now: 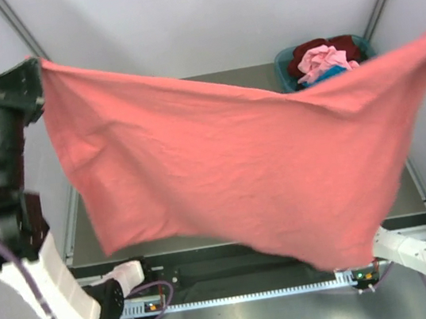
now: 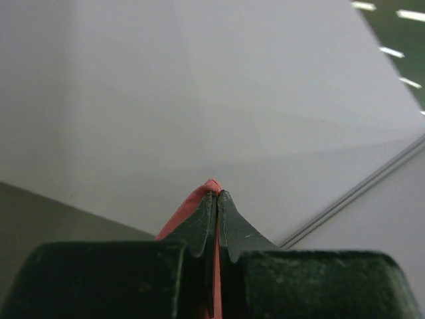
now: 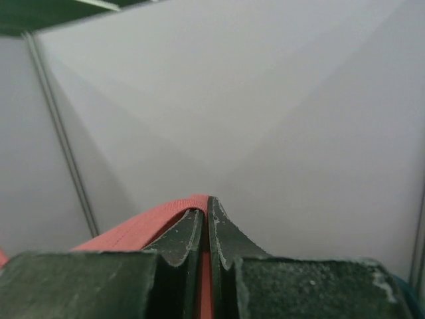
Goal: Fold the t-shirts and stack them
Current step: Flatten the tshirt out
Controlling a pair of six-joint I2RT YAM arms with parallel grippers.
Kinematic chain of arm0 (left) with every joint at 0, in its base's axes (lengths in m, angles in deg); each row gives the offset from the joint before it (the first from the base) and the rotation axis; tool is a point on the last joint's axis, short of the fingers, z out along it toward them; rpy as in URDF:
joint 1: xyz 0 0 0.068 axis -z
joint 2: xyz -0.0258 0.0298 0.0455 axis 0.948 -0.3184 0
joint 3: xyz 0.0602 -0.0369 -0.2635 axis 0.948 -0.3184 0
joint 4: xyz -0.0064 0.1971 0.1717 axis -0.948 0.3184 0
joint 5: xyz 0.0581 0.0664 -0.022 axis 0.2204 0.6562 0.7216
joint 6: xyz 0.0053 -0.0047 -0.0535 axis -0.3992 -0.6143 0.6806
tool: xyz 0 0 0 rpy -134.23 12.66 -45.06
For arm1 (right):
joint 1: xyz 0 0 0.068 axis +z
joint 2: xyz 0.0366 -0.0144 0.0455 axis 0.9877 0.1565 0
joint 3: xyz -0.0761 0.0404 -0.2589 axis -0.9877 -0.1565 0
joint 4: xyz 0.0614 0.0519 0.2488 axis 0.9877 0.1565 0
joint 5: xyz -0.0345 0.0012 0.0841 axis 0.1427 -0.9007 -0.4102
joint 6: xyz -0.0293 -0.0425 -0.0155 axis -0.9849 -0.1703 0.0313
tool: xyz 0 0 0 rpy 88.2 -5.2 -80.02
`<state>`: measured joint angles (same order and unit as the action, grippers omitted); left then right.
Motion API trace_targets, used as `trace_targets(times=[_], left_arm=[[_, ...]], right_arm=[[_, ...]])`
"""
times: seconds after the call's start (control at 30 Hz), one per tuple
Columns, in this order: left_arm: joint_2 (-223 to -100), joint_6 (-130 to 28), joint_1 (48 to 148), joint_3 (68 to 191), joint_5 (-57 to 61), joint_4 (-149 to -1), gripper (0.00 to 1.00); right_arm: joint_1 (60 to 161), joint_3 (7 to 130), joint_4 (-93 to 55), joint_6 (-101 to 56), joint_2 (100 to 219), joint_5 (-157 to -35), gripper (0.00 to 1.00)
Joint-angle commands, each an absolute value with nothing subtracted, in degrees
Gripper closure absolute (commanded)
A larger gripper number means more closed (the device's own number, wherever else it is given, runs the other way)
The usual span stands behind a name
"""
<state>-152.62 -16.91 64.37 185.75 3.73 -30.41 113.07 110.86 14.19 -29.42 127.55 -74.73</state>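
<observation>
A large salmon-red t-shirt [image 1: 238, 164] hangs spread in the air above the table, stretched between both arms. My left gripper [image 1: 34, 78] is raised at the upper left and shut on one corner of it; red cloth [image 2: 199, 197] shows between its fingertips [image 2: 216, 195]. My right gripper [image 3: 207, 203] is shut on the opposite corner at the far right edge of the top view, with a red hem [image 3: 139, 226] running out to the left. Pink [image 1: 321, 59], dark maroon [image 1: 310, 47] and blue [image 1: 330, 74] t-shirts lie bunched in the basket.
A teal plastic basket [image 1: 284, 64] stands at the table's back right, partly hidden by the hanging shirt. The dark table top [image 1: 97, 241] shows below the shirt's left edge. White enclosure walls and metal frame posts [image 1: 16, 24] surround the space.
</observation>
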Motion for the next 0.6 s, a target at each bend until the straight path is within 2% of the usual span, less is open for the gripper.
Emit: trace_targets(times=[0.0, 0.2, 0.33, 0.43, 0.57], left_arm=[[-159.41, -20.10, 63.97, 181.61, 4.73, -27.68, 1.00], [-168.19, -22.56, 63.88, 176.95, 7.54, -35.06, 1.00], [-176.88, -22.39, 63.97, 179.40, 8.95, -40.95, 1.00], [-182.77, -21.34, 63.70, 185.72, 8.52, -42.63, 1.00], [-184.73, -20.63, 63.61, 189.08, 8.95, -45.00, 1.00]], right_arm=[[112.46, 107.13, 17.31, -33.64, 136.86, -69.67, 1.00], [111.68, 105.61, 6.77, -37.69, 150.48, -67.38, 1.00], [109.22, 119.22, 6.23, -38.22, 166.10, -70.61, 1.00], [107.20, 131.43, 4.83, -37.61, 172.88, -73.25, 1.00], [105.17, 132.09, 0.88, -36.38, 173.01, -75.11, 1.00]])
